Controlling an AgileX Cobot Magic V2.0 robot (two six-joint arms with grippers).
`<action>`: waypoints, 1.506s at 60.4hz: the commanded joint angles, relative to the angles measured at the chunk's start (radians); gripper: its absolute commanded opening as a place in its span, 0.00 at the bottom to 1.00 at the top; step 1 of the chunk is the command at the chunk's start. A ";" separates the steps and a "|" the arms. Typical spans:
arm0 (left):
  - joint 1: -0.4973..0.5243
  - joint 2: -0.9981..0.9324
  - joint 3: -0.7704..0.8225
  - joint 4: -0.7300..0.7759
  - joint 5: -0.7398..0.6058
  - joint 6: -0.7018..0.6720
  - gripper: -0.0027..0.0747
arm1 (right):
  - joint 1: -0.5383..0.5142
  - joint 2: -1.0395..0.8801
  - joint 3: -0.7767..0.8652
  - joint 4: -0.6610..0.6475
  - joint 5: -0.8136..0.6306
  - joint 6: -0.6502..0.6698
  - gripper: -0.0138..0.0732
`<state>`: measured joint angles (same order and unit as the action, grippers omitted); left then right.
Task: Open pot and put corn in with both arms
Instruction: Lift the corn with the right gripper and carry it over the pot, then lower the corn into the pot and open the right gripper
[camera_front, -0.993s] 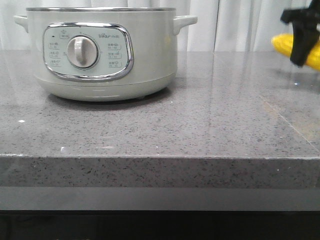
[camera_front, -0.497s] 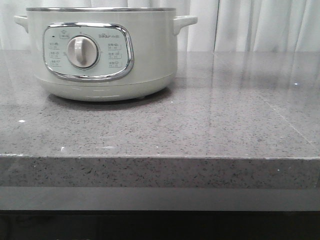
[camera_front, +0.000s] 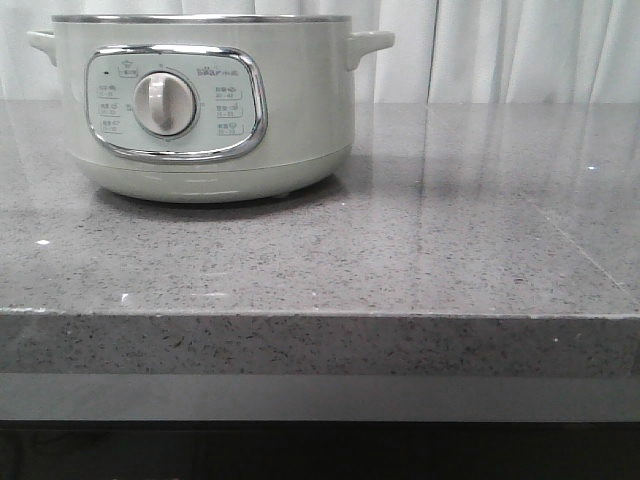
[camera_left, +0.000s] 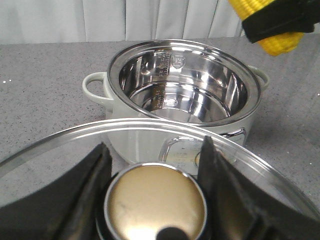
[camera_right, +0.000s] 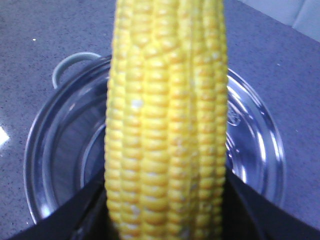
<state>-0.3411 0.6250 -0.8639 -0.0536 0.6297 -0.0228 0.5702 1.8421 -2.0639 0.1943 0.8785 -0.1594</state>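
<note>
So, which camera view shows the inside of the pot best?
The left wrist view: the pot is open and its steel bowl empty. In the right wrist view the corn covers much of it. The front view shows only the outside.

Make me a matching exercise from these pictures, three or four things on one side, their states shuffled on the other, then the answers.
Things:
1. pot
2. corn
3. glass lid
4. dial

States:
A. gripped by the right end effector
B. held by its knob in the left end effector
C. open, steel bowl empty
D. inside the chrome-framed panel

Pairs: 1-C, 2-A, 3-B, 4-D
</note>
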 joint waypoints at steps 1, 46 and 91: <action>0.001 -0.005 -0.036 -0.011 -0.144 -0.008 0.28 | 0.027 -0.014 -0.032 0.012 -0.113 -0.008 0.52; 0.001 -0.005 -0.036 -0.011 -0.144 -0.008 0.28 | 0.045 0.145 -0.032 -0.073 -0.055 -0.006 0.85; 0.001 -0.005 -0.036 -0.011 -0.144 -0.008 0.28 | -0.113 -0.483 0.543 -0.031 -0.158 0.023 0.85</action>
<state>-0.3411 0.6250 -0.8639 -0.0536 0.6297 -0.0228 0.4779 1.4814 -1.5956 0.1500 0.8222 -0.1355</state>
